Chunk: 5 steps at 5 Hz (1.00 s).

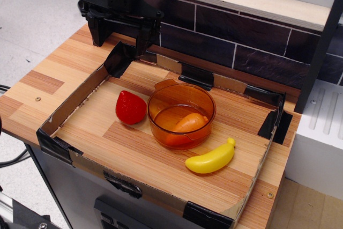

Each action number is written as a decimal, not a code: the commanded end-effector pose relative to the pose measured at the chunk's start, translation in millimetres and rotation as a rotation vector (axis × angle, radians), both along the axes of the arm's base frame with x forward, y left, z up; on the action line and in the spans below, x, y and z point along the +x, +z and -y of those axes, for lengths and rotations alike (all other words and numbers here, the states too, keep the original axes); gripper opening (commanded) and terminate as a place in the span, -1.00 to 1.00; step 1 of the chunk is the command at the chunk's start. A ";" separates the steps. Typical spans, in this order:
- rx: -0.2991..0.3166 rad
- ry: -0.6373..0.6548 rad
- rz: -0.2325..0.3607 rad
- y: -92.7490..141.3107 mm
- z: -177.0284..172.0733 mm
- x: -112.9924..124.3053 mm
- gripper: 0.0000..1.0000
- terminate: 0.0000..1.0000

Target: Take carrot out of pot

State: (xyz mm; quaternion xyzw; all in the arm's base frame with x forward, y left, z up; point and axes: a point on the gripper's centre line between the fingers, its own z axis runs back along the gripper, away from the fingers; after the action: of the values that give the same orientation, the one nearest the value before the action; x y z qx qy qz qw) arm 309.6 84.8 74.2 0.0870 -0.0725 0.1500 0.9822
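At the upper left of the frame the gripper [122, 33] hangs with its two black fingers spread apart, holding and touching nothing. The carrot [187, 124] lies inside the pot [181, 113] at center, between the strawberry [130, 107] and the banana [211, 159].

arm: black, enters from top edge, upper left of frame | gripper [122, 36]: points straight down, two dark fingers [99, 31] spread wide apart (nothing between them) | pose: upright, wrist housing cut off by frame top
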 end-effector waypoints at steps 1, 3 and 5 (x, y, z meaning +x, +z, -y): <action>0.000 0.000 0.000 0.0 0.0 0.0 1.00 -1.00; -0.006 -0.346 -0.056 13.8 41.0 1.9 1.00 -1.00; -0.046 -0.654 -0.078 35.6 87.1 -6.9 1.00 -1.00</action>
State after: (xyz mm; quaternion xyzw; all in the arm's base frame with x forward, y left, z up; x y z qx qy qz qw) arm 302.9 -5.0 92.1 0.0396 -0.0288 -0.1815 0.9822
